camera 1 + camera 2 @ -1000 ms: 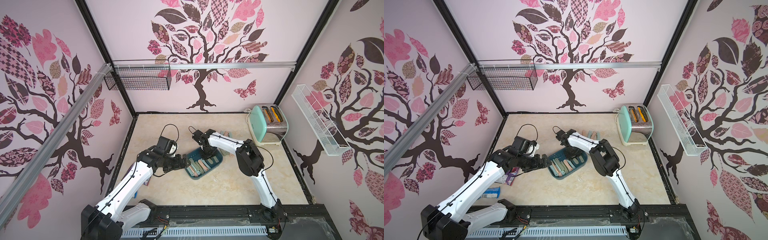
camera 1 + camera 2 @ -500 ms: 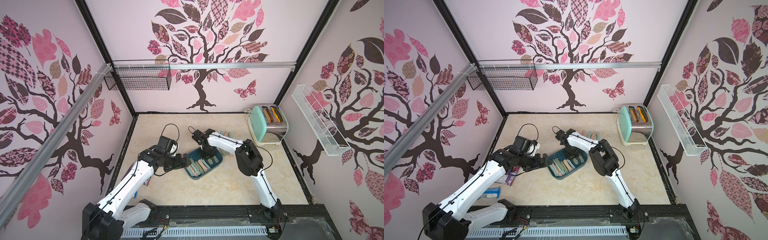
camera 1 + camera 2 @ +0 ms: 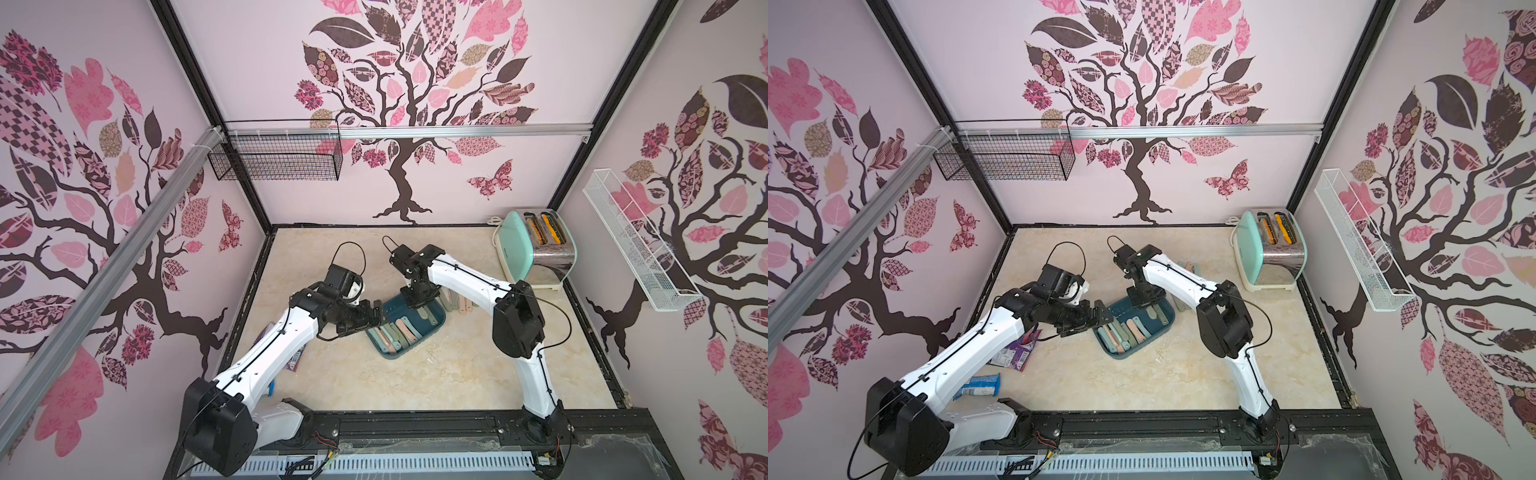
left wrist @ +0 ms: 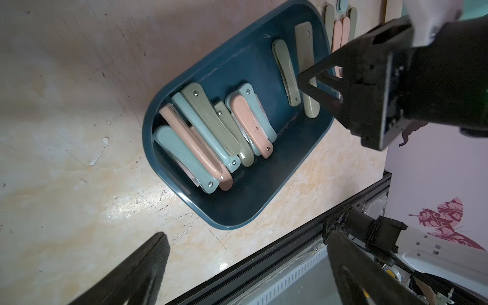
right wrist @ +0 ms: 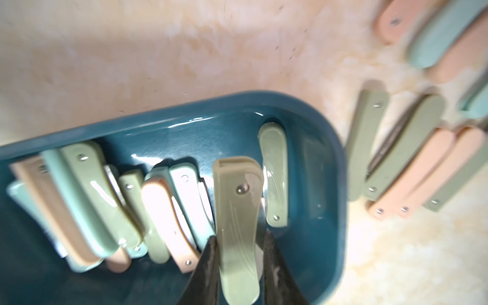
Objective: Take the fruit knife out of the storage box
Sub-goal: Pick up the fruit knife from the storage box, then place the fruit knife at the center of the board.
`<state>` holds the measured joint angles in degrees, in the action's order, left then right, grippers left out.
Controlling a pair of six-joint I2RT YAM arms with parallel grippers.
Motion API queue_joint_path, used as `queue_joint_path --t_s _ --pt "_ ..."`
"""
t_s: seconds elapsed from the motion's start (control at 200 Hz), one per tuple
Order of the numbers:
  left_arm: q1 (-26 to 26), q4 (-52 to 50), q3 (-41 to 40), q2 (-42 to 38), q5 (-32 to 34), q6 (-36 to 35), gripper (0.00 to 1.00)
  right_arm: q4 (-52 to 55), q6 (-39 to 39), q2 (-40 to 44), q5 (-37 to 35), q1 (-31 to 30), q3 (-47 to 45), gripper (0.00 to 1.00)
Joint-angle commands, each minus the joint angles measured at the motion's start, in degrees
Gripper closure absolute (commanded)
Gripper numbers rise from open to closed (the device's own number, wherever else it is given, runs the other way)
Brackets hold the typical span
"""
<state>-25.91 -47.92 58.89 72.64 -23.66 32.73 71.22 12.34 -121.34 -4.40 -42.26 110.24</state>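
Could go wrong first at the grip itself: pinches the olive-green folded plastic fruit knife (image 5: 237,211) between the two dark fingers of the right hand (image 5: 239,237) near the rounded butt end only, with most of the handle sticking out ahead. Judged likely to pivot or slide out under a quick lift, given glossy plastic and so narrow a hold. Could also nudge the second olive-green knife (image 5: 274,174) lying just beside it on the floor of the dark teal-blue, round-cornered plastic storage box (image 4: 232,208). Might equally clip the low wall on the way out and drag the tub across the marbled beige counter (image 5: 132,52). Shows a sliver of greyish metal next to the rivet; cannot tell whether folded fully shut, so worth treating as a catch point. Leaves the heap of pink, mint and olive folded knives (image 4: 211,132) at the far end of the box apart from the grip.

Places the gripped knife within the box's outline, at the end nearest the row of knives (image 5: 409,163) laid out on the counter. Seems raised at the riveted end; cannot tell whether fully clear of the floor. Holds the left hand (image 3: 368,322) spread wide and empty just beside the box's opposite end; cannot tell whether touching the rim.
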Motion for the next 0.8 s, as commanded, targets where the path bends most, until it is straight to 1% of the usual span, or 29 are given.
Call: queue_joint_path --t_s 0.0,0.19,0.285,0.385,0.62,0.725,0.79 --pt "0.01 3.43 2.64 1.84 -1.8 0.4 0.02 1.38 1.54 3.2 0.4 1.52 1.64 0.91" --pt "-2.23 4.29 6.3 6.16 -2.03 0.53 0.02 1.29 2.09 6.26 1.14 6.38 1.13 0.9" --pt "-3.95 4.24 7.19 7.11 -1.48 0.51 0.02 1.6 1.36 5.76 -0.66 8.57 1.01 0.9" --pt "-5.0 4.08 6.77 7.11 -0.96 0.45 0.02 1.9 0.14 3.25 -2.99 9.84 1.62 0.9" --pt "-4.91 1.13 6.01 4.76 0.27 -1.15 0.02 2.9 -2.42 -5.71 -6.1 11.03 5.97 0.9" --pt "-4.69 -0.23 5.32 3.58 0.81 -1.83 0.02 3.22 -3.59 -8.69 -5.48 11.41 8.24 0.9" --pt "-4.41 -0.48 4.45 2.78 0.9 -1.74 0.02 2.91 -3.58 -9.75 -3.13 11.65 8.9 0.9"
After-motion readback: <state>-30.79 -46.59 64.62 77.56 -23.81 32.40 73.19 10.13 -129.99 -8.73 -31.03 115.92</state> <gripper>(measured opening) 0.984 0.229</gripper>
